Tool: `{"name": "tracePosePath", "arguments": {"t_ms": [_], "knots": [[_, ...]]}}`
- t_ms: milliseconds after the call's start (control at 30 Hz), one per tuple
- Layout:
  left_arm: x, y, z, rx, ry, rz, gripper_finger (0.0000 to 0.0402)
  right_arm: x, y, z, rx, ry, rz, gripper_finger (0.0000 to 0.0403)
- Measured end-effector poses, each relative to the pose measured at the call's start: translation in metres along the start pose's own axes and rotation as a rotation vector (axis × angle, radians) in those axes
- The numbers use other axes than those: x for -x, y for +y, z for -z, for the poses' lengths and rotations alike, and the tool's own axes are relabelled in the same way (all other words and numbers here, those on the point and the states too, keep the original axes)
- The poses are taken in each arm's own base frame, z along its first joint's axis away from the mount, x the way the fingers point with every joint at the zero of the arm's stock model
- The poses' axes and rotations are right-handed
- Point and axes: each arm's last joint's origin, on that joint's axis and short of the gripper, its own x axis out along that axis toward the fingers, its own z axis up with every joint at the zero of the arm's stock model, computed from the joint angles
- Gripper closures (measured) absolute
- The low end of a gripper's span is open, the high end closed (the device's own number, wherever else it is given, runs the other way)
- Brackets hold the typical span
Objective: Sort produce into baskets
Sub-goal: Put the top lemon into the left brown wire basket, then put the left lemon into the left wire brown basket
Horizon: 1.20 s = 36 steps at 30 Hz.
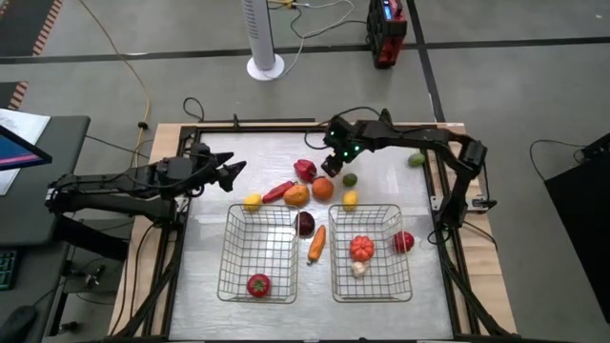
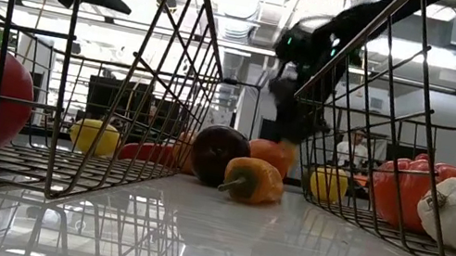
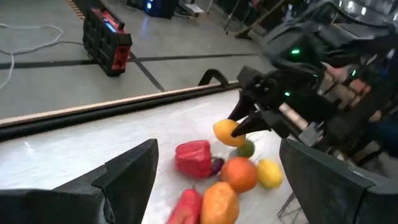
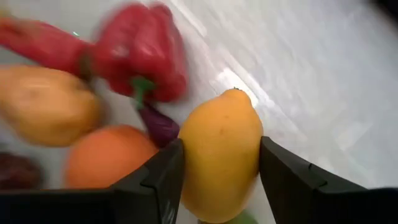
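Observation:
My right gripper (image 4: 221,149) is over the far middle of the table (image 1: 334,160) and is shut on a yellow-orange, lemon-shaped fruit (image 4: 221,162). The fruit also shows in the left wrist view (image 3: 229,132). Below it lie a red pepper (image 1: 305,170), two orange rounds (image 1: 323,188), a red chili (image 1: 276,191) and a green lime (image 1: 350,179). My left gripper (image 1: 229,173) hangs open and empty at the far left. The left basket (image 1: 238,257) holds a red tomato (image 1: 258,284). The right basket (image 1: 386,272) holds a red-orange round (image 1: 361,247) and garlic (image 1: 358,270). My right gripper pinches the yellow-orange fruit's two long sides (image 4: 186,155) between its two fingers (image 4: 155,180), which lie across its middle. The fingers slant down from the table's far right. The fruit's pointed end (image 4: 235,93) sticks out past the fingertips, and it appears lifted clear above the lime.
An orange pepper and a dark purple round (image 1: 305,224) lie between the baskets. Yellow pieces lie beside the left basket's far corner (image 1: 252,201) and at the right basket's far edge (image 1: 350,199). A red piece (image 1: 403,241) is right of the right basket, a green one (image 1: 416,159) far right.

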Motion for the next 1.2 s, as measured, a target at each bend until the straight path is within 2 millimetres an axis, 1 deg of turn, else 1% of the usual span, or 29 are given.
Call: {"name": "tracePosePath", "arguments": {"t_ms": [67,133,233,300,433,533,600,700,800,867,933,1067,1133,1200], "knots": [[0.0,-0.001,-0.001,0.054,-0.011,0.006,0.0079,0.017,0.009,-0.004,0.032,-0.042,-0.036,0.0191],[0.0,-0.001,-0.002,0.135,-0.023,-0.001,0.0079,0.035,0.023,-0.006,0.09,-0.091,-0.112,0.0191],[0.0,-0.001,-0.002,0.27,-0.032,-0.011,0.0079,0.064,0.05,-0.007,0.22,-0.202,-0.232,0.0191],[-0.002,-0.001,-0.001,0.318,-0.03,-0.011,0.0079,0.08,0.069,-0.005,0.308,-0.269,-0.284,0.0191],[-0.005,-0.006,-0.003,0.371,-0.049,0.015,0.0079,0.098,0.106,0.004,0.421,-0.371,-0.38,0.0191],[-0.011,-0.011,-0.004,0.39,-0.069,0.038,0.0079,0.106,0.131,0.014,0.483,-0.408,-0.453,0.0191],[-0.016,-0.015,-0.004,0.4,-0.08,0.05,0.0079,0.107,0.146,0.023,0.511,-0.402,-0.489,0.0191],[-0.024,-0.022,-0.004,0.416,-0.101,0.075,0.0079,0.102,0.167,0.032,0.512,-0.388,-0.543,0.0191],[-0.03,-0.026,-0.003,0.425,-0.101,0.092,0.0079,0.094,0.185,0.04,0.505,-0.381,-0.577,0.0189],[-0.033,-0.027,-0.001,0.414,-0.074,0.104,0.0079,0.086,0.193,0.043,0.486,-0.381,-0.549,0.0181],[-0.034,-0.027,0.0,0.388,-0.04,0.129,0.0079,0.076,0.2,0.043,0.465,-0.394,-0.549,0.0164],[-0.032,-0.023,0.0,0.318,0.03,0.171,0.0079,0.06,0.207,0.037,0.366,-0.38,-0.569,0.0114],[-0.029,-0.021,-0.001,0.276,0.068,0.189,0.0079,0.056,0.208,0.031,0.342,-0.37,-0.563,0.009],[-0.026,-0.016,0.002,0.229,0.149,0.187,0.0079,0.058,0.207,0.024,0.321,-0.344,-0.544,0.007]]}}
